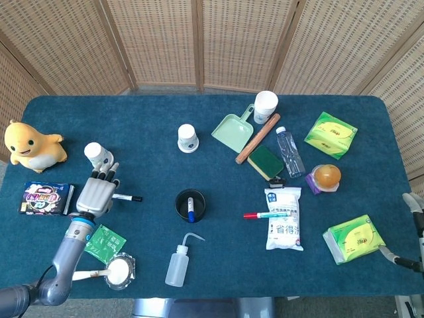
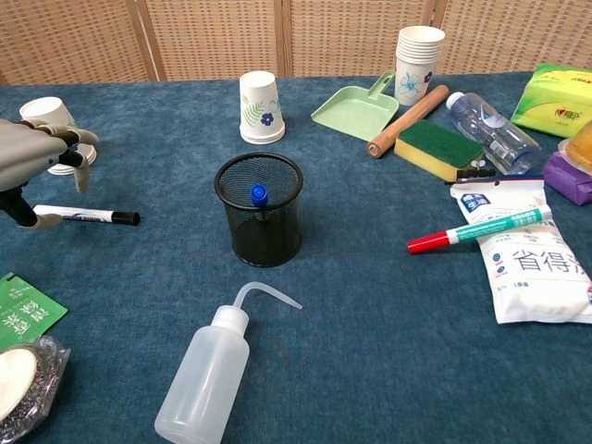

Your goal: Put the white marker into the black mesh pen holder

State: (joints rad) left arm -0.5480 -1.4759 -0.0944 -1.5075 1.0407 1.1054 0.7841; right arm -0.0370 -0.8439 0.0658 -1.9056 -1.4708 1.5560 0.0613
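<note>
Woven screens stand behind the blue-covered table (image 1: 152, 112), which carries a good deal of clutter. Your left robot hand (image 1: 95, 194) hovers over the tail end of the white marker (image 2: 85, 215), fingers (image 2: 80, 157) spread and holding nothing; whether any fingertip touches the barrel cannot be told. Your right robot hand (image 1: 412, 202) shows only at the table's edge, and its state cannot be told. The white marker lies flat on the cloth, black cap pointing toward the black mesh pen holder (image 2: 259, 210), which stands upright a little way to its right. Judged by its look, the marker is light, stiff and smooth, and liable to roll; take it across the middle of the white barrel, not at the cap. The holder already contains one blue-capped pen (image 2: 259, 194), leaning inside, with room left. A squeeze bottle (image 2: 208, 372) lies near the holder; paper cups (image 2: 259, 107) stand beyond.
</note>
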